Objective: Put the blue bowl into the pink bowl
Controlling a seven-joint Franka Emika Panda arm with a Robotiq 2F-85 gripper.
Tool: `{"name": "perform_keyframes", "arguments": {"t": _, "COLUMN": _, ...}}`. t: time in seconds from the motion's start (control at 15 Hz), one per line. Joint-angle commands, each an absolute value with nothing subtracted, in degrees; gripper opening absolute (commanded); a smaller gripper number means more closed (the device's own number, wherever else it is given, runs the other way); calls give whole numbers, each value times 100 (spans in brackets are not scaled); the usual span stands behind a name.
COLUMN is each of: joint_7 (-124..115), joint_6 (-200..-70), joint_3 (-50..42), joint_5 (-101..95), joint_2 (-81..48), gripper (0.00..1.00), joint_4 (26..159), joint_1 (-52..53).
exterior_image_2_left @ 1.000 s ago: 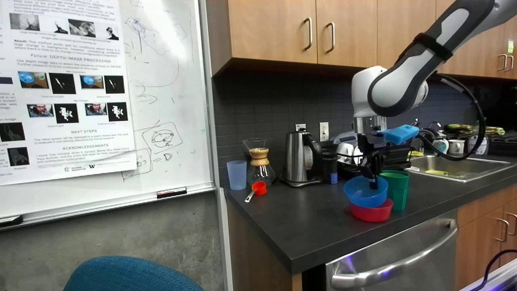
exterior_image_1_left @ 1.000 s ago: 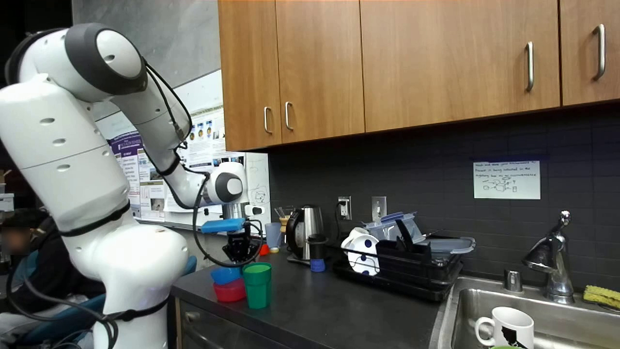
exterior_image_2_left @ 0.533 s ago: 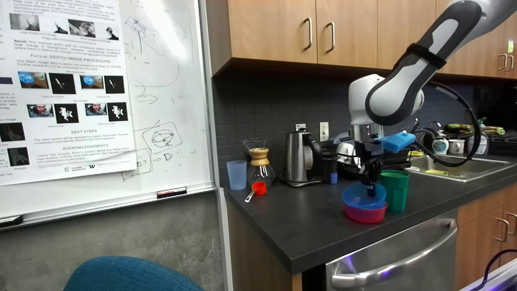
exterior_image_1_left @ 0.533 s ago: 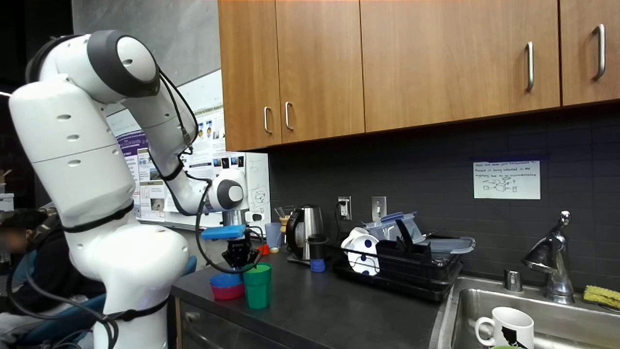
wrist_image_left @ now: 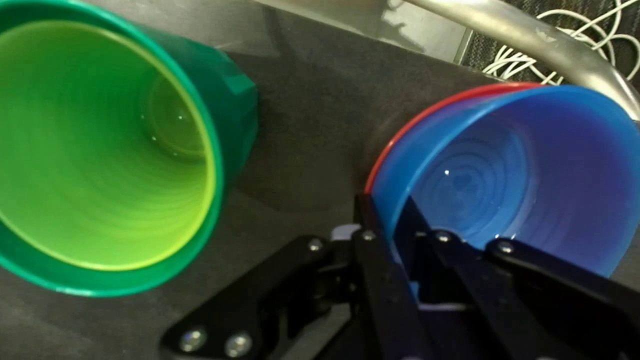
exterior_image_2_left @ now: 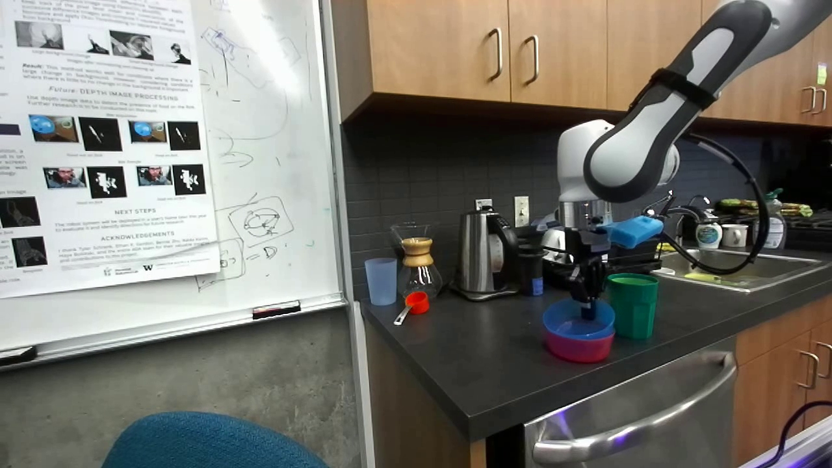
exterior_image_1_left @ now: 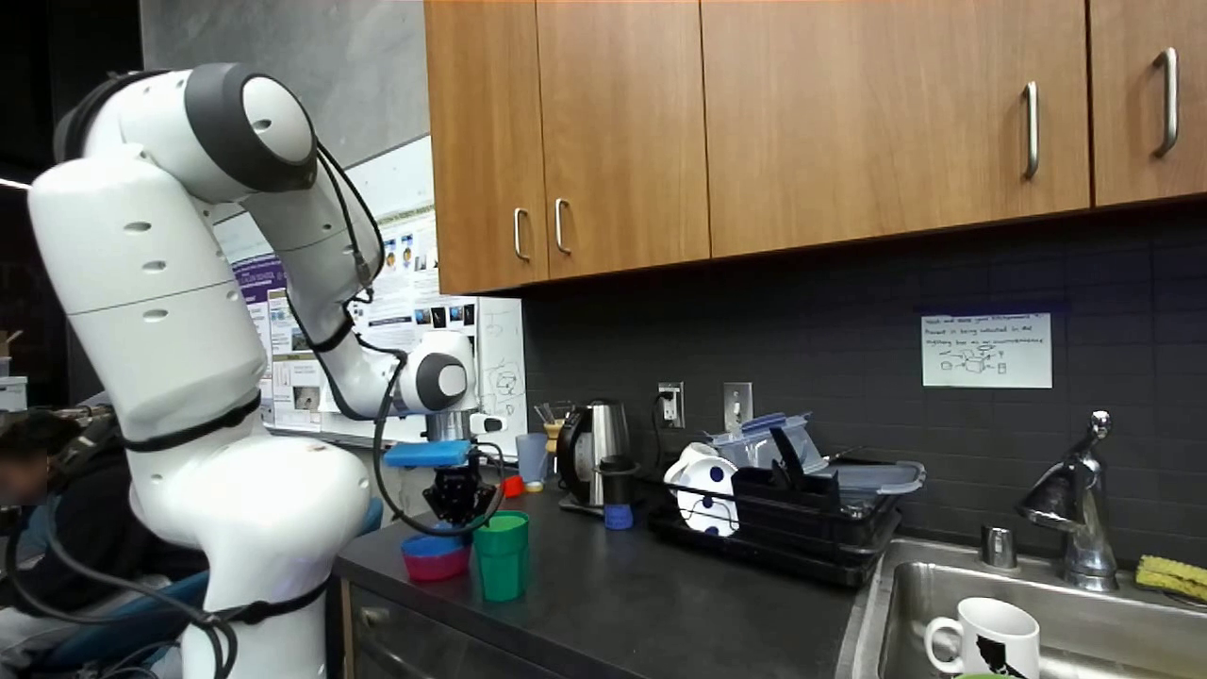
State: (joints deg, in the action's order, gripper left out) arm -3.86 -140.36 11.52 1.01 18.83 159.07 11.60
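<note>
The blue bowl (exterior_image_2_left: 575,330) sits inside the pink bowl (exterior_image_2_left: 578,350) on the counter, its rim standing above the pink rim. In the wrist view, the blue bowl (wrist_image_left: 470,170) covers most of the pink bowl (wrist_image_left: 450,101), whose red rim shows along one side. My gripper (wrist_image_left: 386,199) points down with one finger inside the blue bowl and one outside, slightly open and opening around its wall. The gripper (exterior_image_2_left: 588,311) is at the bowl's side nearest the green cup. The blue bowl (exterior_image_1_left: 429,547) and pink bowl (exterior_image_1_left: 437,566) also show nested in an exterior view.
A green cup (exterior_image_2_left: 634,309) stands close beside the bowls. A kettle (exterior_image_2_left: 478,253), a glass carafe (exterior_image_2_left: 419,276), a light blue cup (exterior_image_2_left: 381,281) and a red measuring cup (exterior_image_2_left: 417,302) stand further back. A dish rack (exterior_image_1_left: 773,519) is near the sink. The counter's front edge is close.
The gripper lowered the blue bowl, earlier tilted over the pink bowl, down into it. Then the gripper and both bowls shifted slightly away from the green cup.
</note>
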Motion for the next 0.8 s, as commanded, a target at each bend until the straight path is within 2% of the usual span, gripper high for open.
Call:
{"name": "perform_keyframes", "arguments": {"t": 0.0, "joint_7": -282, "joint_6": -14126, "joint_3": 1116, "joint_5": 345, "joint_2": 1826, "gripper": 47, "joint_4": 15902, "joint_1": 1321}}
{"name": "perform_keyframes", "arguments": {"t": 0.53, "joint_7": -224, "joint_6": -14008, "joint_3": 1146, "joint_5": 627, "joint_2": 2003, "gripper": 100, "joint_4": 15892, "joint_1": 1600}}
{"name": "perform_keyframes", "arguments": {"t": 0.73, "joint_7": -218, "joint_6": -13968, "joint_3": 1175, "joint_5": 680, "joint_2": 2105, "gripper": 100, "joint_4": 15876, "joint_1": 1683}}
